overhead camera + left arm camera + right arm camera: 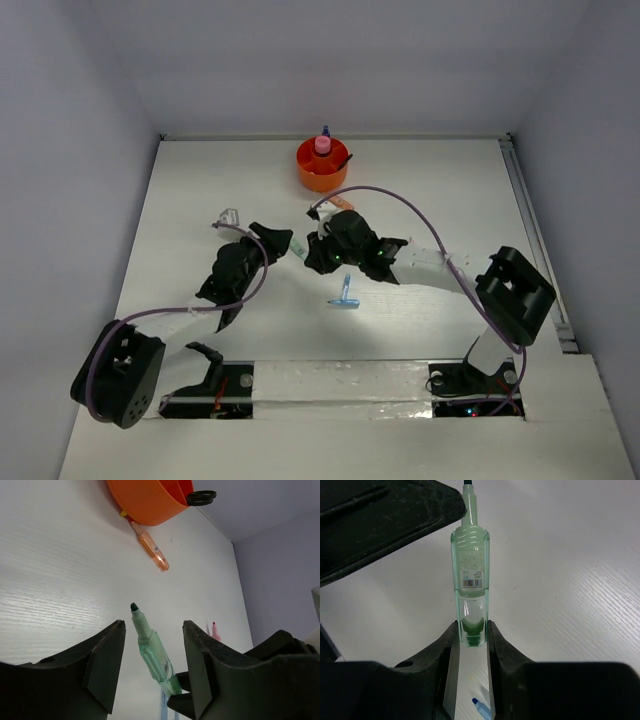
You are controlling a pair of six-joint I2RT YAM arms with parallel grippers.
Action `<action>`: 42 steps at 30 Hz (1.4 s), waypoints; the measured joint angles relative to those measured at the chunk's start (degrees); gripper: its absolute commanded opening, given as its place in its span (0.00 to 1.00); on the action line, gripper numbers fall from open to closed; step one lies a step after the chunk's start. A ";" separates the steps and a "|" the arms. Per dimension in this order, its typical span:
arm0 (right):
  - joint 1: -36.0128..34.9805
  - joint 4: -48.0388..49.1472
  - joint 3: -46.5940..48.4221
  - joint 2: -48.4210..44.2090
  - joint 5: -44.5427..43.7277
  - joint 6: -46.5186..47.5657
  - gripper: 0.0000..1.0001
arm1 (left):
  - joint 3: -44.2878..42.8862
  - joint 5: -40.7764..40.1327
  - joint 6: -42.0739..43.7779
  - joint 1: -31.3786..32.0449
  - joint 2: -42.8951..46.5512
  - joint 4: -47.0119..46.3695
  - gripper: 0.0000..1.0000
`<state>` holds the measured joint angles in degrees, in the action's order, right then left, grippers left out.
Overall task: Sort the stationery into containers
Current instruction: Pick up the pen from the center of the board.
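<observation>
Left gripper (153, 630): jaws parted, straddling the nib end of the green marker (471, 575), a gap on either side, no contact. Marker is held nib toward the left arm, above mid-bench. Right gripper (471, 632): jaws clenched on the marker's tail end. Behind them, at the back of the white bench (450, 200), orange tub (318, 181) with pink-capped glue bottle (323, 146) upright inside and black scissors handle (202, 498) over its rim. Orange highlighter (152, 550) flat just beside the tub. Two light-blue pens forming a T on the bench, near the right arm.
</observation>
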<state>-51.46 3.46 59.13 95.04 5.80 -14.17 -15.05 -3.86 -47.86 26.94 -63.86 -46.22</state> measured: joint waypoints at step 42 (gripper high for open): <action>5.01 -31.12 16.61 -7.02 11.02 1.84 0.00 | 0.15 3.91 18.08 0.31 25.83 15.93 0.54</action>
<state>-46.46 -27.66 75.75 88.03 16.82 -12.34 -14.90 0.05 -29.78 27.24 -38.02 -30.28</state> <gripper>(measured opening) 0.285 0.541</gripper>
